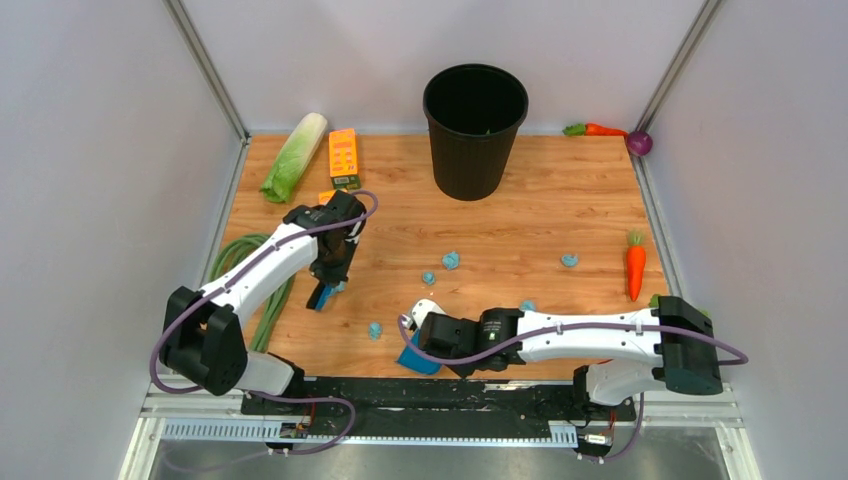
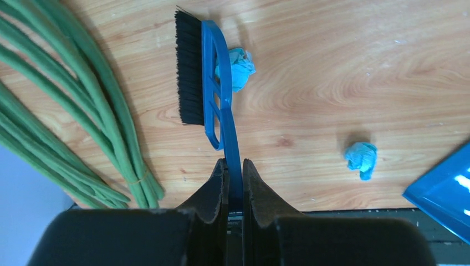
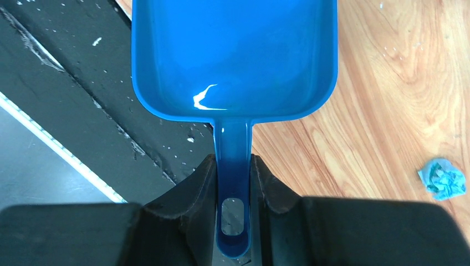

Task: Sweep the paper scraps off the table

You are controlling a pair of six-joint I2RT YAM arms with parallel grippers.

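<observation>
Left jaws: clamped together on the handle of the blue brush (image 2: 208,83), which sits near-left of the black bin (image 1: 475,130).
Right jaws: clamped on the handle of the blue dustpan (image 3: 233,55), well to the bin's near side, at the edge of the tabletop (image 1: 560,200).
Paper scraps (image 1: 451,260): several teal wads scattered on the tabletop, all on the bin's near side; one lies just beside the brush's back.
Bristles: turned away from that wad.

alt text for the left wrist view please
The left gripper is shut on the handle of a blue brush, bristles facing green beans. One paper scrap sits against the brush's back; another lies apart on the table, near the dustpan.
</observation>
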